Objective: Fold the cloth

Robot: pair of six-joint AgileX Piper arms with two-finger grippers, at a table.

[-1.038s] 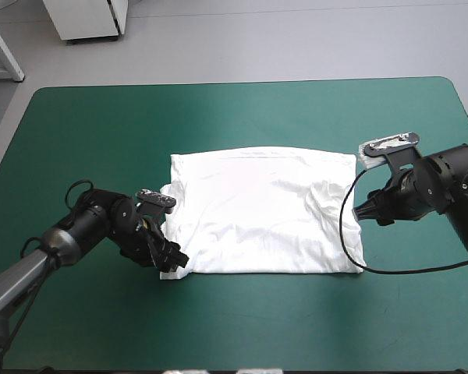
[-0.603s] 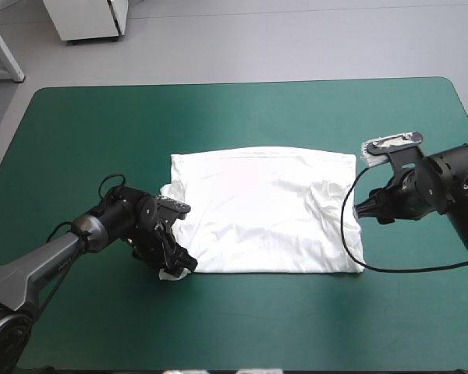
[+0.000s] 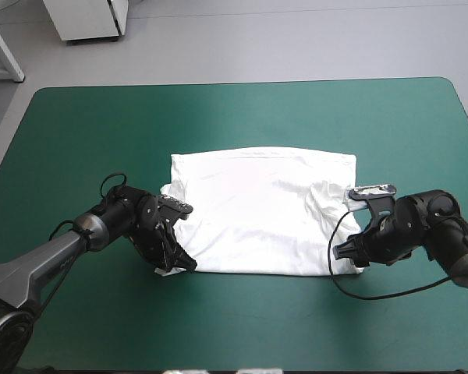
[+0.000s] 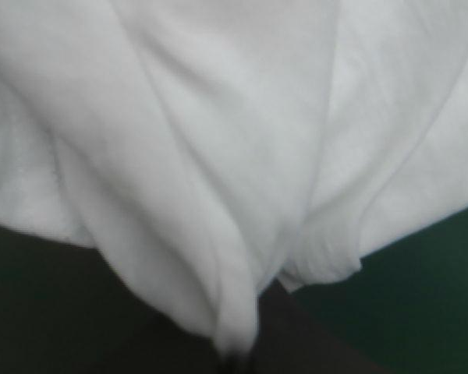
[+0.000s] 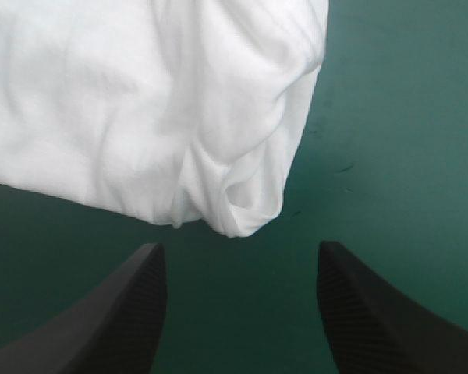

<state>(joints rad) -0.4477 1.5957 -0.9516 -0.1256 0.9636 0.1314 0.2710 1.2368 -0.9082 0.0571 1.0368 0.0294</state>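
The white T-shirt lies flat as a wide rectangle in the middle of the table, with some wrinkles at its right side. My left gripper is at the near-left corner, shut on the T-shirt; in the left wrist view the cloth fills the picture and gathers into the pinch. My right gripper is still well above the near-right corner. In the right wrist view it stands open, and the rolled corner of the T-shirt lies just ahead of the gap, not between the fingers.
The teal-green cover stretches wide on every side of the T-shirt. The table's near edge lies some way behind both grippers.
My left gripper has pushed onto the near-left corner and shut on it. The right arm has come down and toward the near edge, from beside the shirt's right edge to its near-right corner.
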